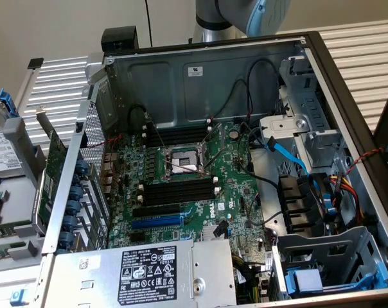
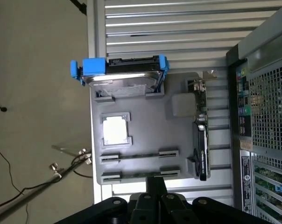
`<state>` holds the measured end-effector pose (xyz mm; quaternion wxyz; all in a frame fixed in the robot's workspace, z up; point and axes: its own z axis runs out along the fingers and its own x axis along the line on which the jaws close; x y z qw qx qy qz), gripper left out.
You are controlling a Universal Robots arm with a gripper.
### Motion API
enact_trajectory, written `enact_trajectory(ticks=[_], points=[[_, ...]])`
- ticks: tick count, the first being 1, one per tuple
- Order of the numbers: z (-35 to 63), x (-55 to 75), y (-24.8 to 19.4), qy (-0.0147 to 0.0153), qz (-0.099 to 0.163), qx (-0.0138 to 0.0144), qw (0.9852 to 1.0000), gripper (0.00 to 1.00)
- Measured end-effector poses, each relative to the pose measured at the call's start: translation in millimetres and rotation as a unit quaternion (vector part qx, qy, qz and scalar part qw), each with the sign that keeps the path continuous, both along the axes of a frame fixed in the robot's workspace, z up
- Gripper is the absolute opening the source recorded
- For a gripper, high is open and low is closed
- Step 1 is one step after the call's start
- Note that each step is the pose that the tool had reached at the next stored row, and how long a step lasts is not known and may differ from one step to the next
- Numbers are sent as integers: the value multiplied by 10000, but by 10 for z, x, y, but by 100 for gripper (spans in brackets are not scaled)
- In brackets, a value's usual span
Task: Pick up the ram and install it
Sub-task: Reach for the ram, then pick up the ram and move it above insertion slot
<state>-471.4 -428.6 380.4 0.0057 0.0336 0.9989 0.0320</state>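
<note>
gripper (image 2: 155, 183) hung over ram (image 2: 139, 174), edge-on in gray tray (image 2: 96, 140) | grip state: could not tell | computer case (image 1: 207, 70) sat open, centre of exterior frame

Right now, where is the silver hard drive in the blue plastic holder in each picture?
Exterior view: the silver hard drive in its blue plastic holder sits at the exterior view's left edge, outside the open metal computer case.
Wrist view: it lies at one end of the grey plastic parts tray.
Shared landmark: the green expansion card with a metal bracket, standing at the tray's side nearest the case.
</note>
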Motion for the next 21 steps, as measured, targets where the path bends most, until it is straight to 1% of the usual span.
enact_trajectory(ticks=[16,17,19,21], points=[[0,-1,0,0,-1,1,10000,10],[-1,-4,-1,-1,20,0,10000,10],[-2,-6,0,-1,179,1,9998,10],[-1,-6,1,0,358,0,9994,10]])
